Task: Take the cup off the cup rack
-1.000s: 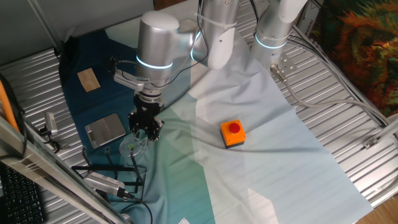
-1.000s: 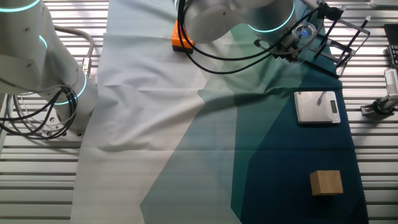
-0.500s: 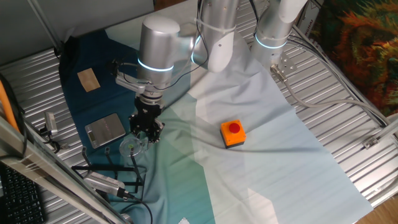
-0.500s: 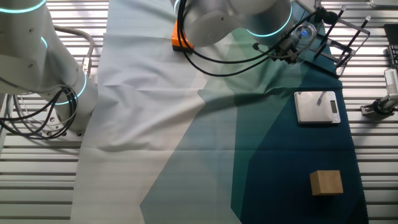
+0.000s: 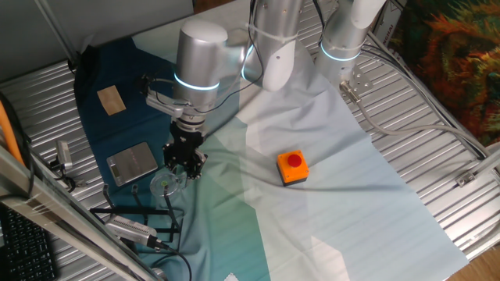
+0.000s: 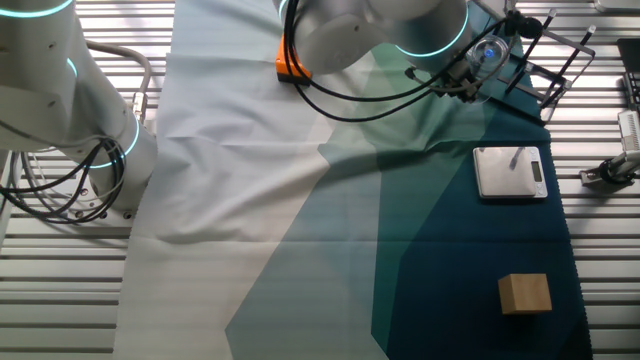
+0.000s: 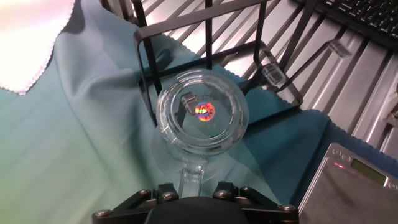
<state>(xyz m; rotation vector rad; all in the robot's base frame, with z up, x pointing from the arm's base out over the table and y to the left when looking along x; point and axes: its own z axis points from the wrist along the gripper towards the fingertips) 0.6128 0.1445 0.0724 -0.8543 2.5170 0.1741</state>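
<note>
The cup (image 7: pixel 202 112) is a clear glass that faces the hand camera end-on, just in front of the black wire cup rack (image 7: pixel 211 37). My gripper (image 7: pixel 193 182) sits at the bottom edge of the hand view, and a clear part of the cup runs down into it. The fingertips themselves are hidden. In one fixed view the gripper (image 5: pixel 183 164) is right at the cup (image 5: pixel 166 184), with the rack (image 5: pixel 137 211) beyond it. In the other fixed view the cup (image 6: pixel 490 50) lies between the gripper (image 6: pixel 468 72) and the rack (image 6: pixel 548 58).
A flat grey metal scale (image 5: pixel 131 162) lies beside the cup, also in the hand view (image 7: pixel 354 186). An orange button box (image 5: pixel 293 167) and a wooden block (image 5: pixel 111 99) sit on the cloth. A silver cabled tool (image 5: pixel 129 229) lies by the rack. A second arm (image 6: pixel 60 90) stands aside.
The arm's upper body has shifted slightly. The gripper and cup stay in nearly the same place.
</note>
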